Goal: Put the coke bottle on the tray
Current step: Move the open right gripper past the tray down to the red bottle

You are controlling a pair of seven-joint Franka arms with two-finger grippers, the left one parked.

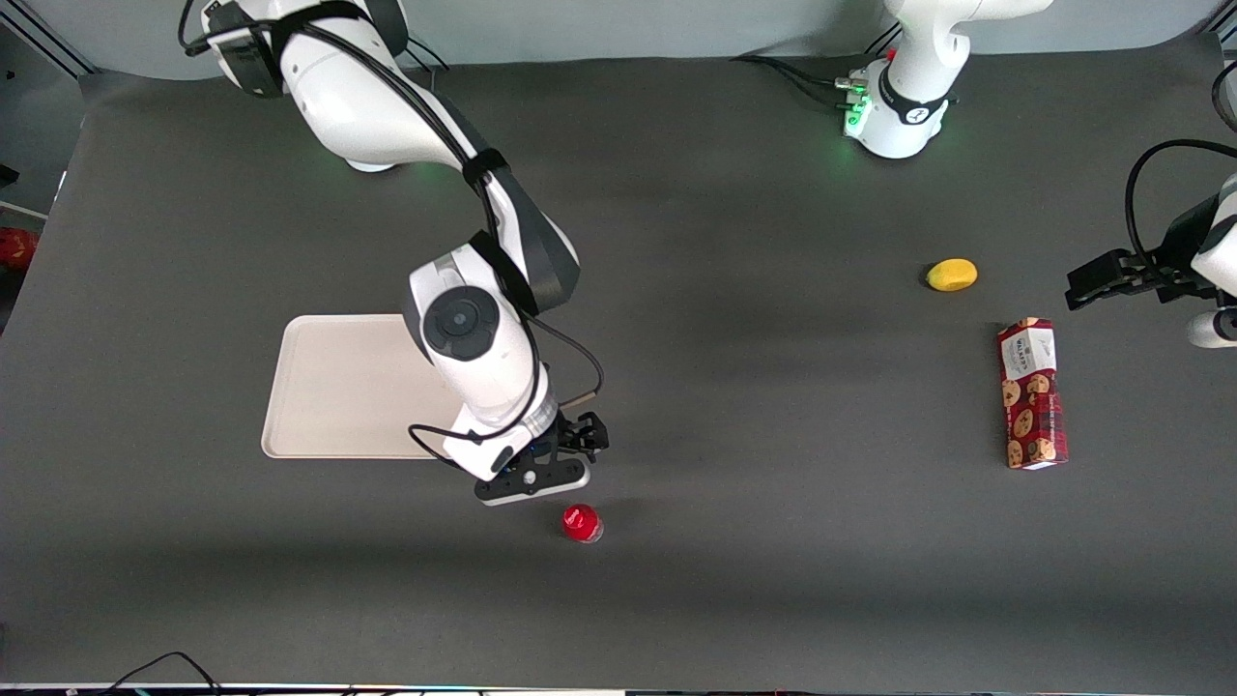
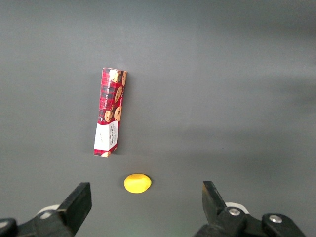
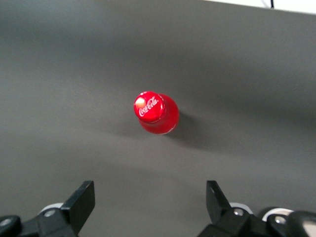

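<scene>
Dark grey surface carries the upright small red coke bottle; the gripper, wide open and empty above it, should descend centred on the cap.

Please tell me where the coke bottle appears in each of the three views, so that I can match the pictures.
Front view: the coke bottle stands upright on the table, nearer to the camera than the tray, close to the open gripper.
Right wrist view: bottle seen cap-on, ahead of the open gripper.
Left wrist view: not in it.
Shared landmark: the gripper, in the front and right wrist views.
</scene>
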